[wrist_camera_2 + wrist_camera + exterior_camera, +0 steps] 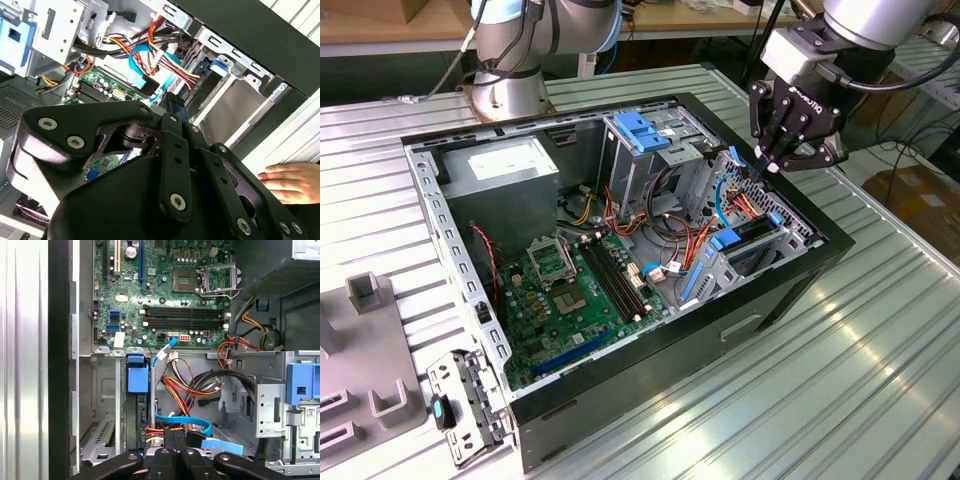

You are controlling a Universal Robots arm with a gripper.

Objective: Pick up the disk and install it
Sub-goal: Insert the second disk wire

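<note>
One gripper [763,165] closed, empty, above cables beside disk [756,232] in bay.

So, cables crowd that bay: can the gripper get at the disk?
Probably yes: the gripper hangs to the side of the disk, whose upper edge looks bare; the cables run beside it, not over it.

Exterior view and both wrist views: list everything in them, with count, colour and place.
case: one, black, open, on table
table: one, ribbed metal
motherboard: one, green, case floor
power supply: one, grey, in case beside motherboard
tall cage: one, grey, light-blue latch plate on top
disk: one, dark, blue carrier, in low cage to the side of gripper
cables: bundle, orange, red, black, between cages
bracket: one, metal, on table by case corner
hand: one, a person's, beside case
gripper: one, black, shut, over cables beside disk
</note>
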